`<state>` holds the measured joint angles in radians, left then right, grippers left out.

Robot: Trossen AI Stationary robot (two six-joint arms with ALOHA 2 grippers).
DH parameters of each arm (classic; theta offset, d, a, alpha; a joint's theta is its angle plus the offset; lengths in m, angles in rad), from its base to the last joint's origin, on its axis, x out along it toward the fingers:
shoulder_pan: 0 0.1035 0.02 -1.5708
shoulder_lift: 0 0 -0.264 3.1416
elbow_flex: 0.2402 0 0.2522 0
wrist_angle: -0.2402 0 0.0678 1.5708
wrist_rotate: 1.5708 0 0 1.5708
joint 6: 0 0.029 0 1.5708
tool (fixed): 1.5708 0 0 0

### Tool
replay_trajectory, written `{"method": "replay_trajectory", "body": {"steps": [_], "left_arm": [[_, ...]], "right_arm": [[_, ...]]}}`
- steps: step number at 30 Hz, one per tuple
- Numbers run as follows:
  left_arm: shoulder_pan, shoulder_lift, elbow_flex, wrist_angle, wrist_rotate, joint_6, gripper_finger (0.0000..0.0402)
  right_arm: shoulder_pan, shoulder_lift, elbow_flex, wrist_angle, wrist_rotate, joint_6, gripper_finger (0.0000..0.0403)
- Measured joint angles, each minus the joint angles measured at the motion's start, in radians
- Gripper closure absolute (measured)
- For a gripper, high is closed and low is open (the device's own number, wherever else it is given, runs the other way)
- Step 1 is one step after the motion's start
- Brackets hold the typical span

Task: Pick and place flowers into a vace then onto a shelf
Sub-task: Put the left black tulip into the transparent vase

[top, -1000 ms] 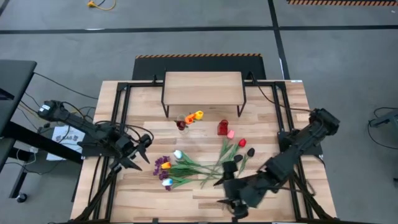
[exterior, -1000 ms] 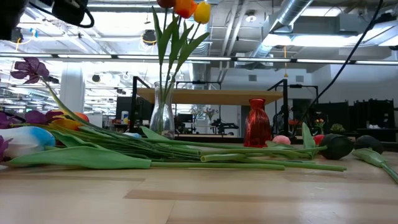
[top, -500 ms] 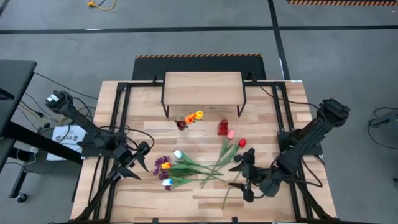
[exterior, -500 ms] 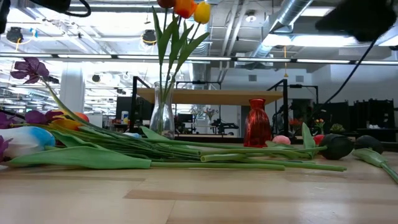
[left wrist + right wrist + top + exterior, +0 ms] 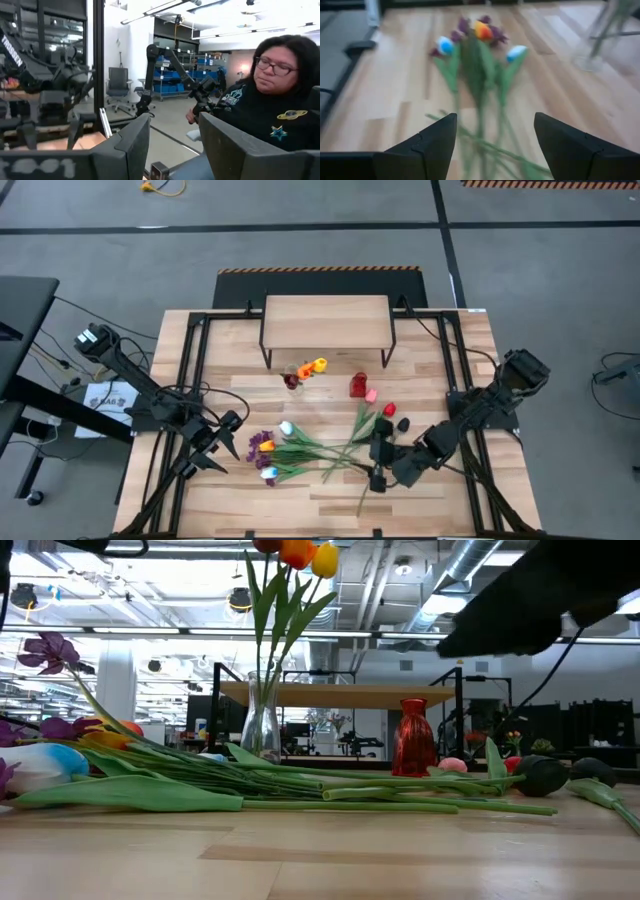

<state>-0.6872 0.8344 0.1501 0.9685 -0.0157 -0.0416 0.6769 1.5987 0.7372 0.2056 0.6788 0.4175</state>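
Note:
Loose flowers [image 5: 312, 448] lie flat on the wooden tabletop, stems crossed, heads toward the left; they also show in the low view [image 5: 250, 785] and the right wrist view [image 5: 479, 65]. A clear glass vase [image 5: 298, 377] holds three tulips upright in front of the shelf [image 5: 326, 322]. A red vase [image 5: 358, 386] stands beside it. My right gripper [image 5: 378, 465] moves open over the stem ends, fingers [image 5: 430, 142] pointing at the heads. My left gripper [image 5: 228, 438] waits open, left of the pile.
Black metal frame rails [image 5: 190, 380] run along both table sides. A red head [image 5: 389, 410], a pink head [image 5: 371, 395] and a dark head [image 5: 403, 423] lie right of the red vase. A person [image 5: 270, 100] sits beyond the table in the left wrist view.
My right gripper has come down and moved from the near edge toward the far edge, still moving over the stem ends of the pile, and has tipped to point lower. My left gripper has shifted a little toward the near edge. The flowers have not moved.

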Motion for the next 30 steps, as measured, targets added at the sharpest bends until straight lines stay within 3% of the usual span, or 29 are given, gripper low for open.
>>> {"method": "replay_trajectory", "body": {"steps": [3, 10, 19, 26, 30], "left_arm": [[0.000, 0.000, 0.000, -0.007, 0.000, 0.008, 0.0239], [0.000, 0.000, 0.000, -0.012, 0.001, 0.088, 0.0239], [0.000, 0.000, 0.000, -0.020, 0.000, 0.143, 0.0239], [0.000, 0.000, 0.000, -0.034, 0.000, 0.232, 0.0239], [0.001, 0.000, 0.000, -0.033, -0.027, 0.205, 0.0239]], "right_arm": [[-0.031, -0.047, 0.000, -0.098, -0.032, 0.000, 0.0143], [-0.071, -0.170, 0.000, -0.309, -0.258, 0.015, 0.0143], [-0.069, -0.187, 0.000, -0.474, -0.427, 0.061, 0.0143], [-0.097, -0.187, 0.000, -0.413, -0.436, 0.189, 0.0143], [-0.108, -0.152, 0.000, -0.337, -0.371, 0.147, 0.0143]]}}
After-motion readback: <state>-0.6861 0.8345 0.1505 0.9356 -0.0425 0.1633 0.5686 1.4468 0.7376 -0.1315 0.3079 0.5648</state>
